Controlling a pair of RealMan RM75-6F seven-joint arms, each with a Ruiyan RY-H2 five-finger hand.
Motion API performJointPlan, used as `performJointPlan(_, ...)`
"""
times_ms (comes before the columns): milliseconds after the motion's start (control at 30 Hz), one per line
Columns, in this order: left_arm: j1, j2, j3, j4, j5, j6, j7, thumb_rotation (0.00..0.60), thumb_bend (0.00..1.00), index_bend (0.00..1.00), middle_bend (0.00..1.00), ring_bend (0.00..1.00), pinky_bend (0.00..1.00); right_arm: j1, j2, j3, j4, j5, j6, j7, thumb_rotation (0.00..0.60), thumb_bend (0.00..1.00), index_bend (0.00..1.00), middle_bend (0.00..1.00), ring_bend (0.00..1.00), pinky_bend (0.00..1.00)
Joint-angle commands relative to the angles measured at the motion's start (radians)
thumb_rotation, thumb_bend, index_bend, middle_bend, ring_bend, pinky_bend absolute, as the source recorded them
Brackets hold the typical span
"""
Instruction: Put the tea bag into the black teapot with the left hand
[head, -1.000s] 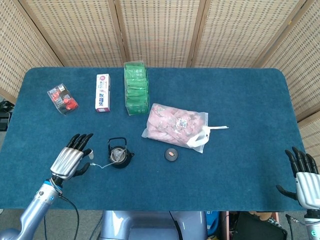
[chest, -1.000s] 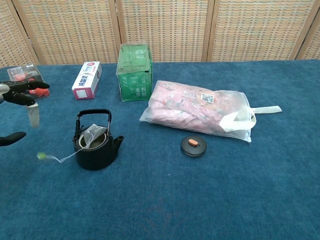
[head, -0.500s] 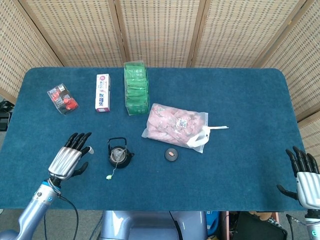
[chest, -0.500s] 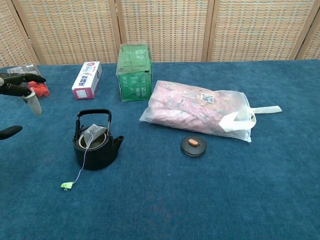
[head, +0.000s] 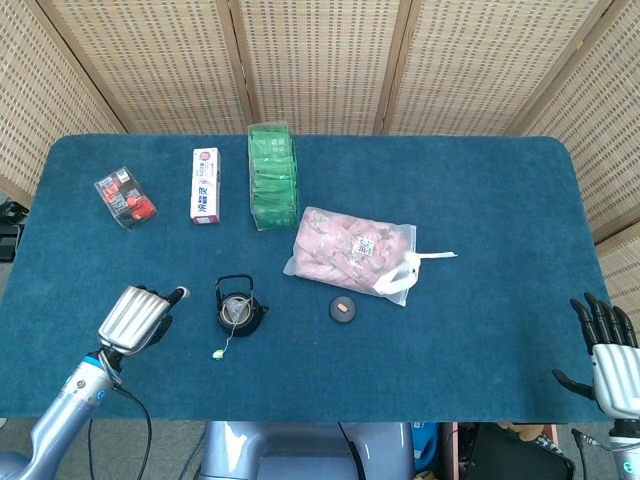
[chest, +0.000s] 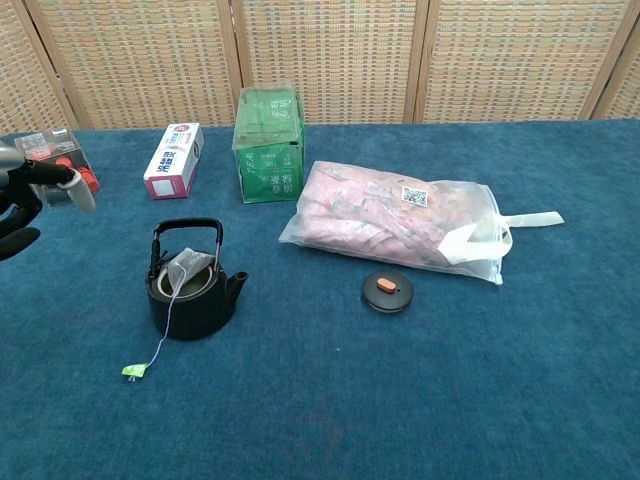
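Blue cloth covers the table (head: 480, 200); the tea bag (chest: 183, 270) sits in the black teapot (chest: 192, 296). Left hand (head: 134, 317) seems curled, empty; right hand (head: 608, 350) spreads its fingers.

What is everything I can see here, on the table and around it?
teapot: one, black, near left of table, lid off.
tea bag: one, pale, in the teapot's mouth; its string hangs out to a green tag on the cloth.
lid: one, black with orange knob, right of the teapot.
pink bag: one, clear plastic, pink contents, centre.
green box: one, far centre-left.
white box: one, white and pink, left of the green box.
red pack: one, clear with red items, far left.
table: one, blue cloth.
screen: woven, tan, behind the table.
left hand: left of the teapot, fingers curled.
right hand: near right corner, fingers apart, holding nothing.
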Motion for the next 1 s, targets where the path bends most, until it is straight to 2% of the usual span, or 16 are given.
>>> performJointPlan(33,-0.026,0.025,0.001,-0.039,-0.044,-0.044,0.038,0.600,0.76,0.23,0.86,0.77,0.70,0.000,0.000,-0.001,0.000,0.000,0.000,0.000,0.600,0.06,0.00,0.03,0.00,0.00)
performJointPlan(133,-0.057,0.033,0.004,-0.067,-0.098,-0.103,0.079,0.600,0.84,0.22,0.88,0.79,0.71,0.000,0.000,-0.001,-0.001,0.002,-0.002,0.001,0.600,0.06,0.00,0.03,0.00,0.00)
performJointPlan(200,-0.076,0.031,0.001,-0.078,-0.134,-0.132,0.096,0.600,0.85,0.21,0.88,0.79,0.71,0.000,-0.001,-0.001,0.001,0.002,-0.003,0.002,0.600,0.06,0.00,0.03,0.00,0.00)
performJointPlan(1000,-0.175,-0.093,0.003,-0.012,-0.247,-0.196,0.117,0.600,0.85,0.20,0.88,0.79,0.71,-0.006,-0.001,-0.002,0.016,0.012,-0.007,0.020,0.600,0.06,0.00,0.03,0.00,0.00)
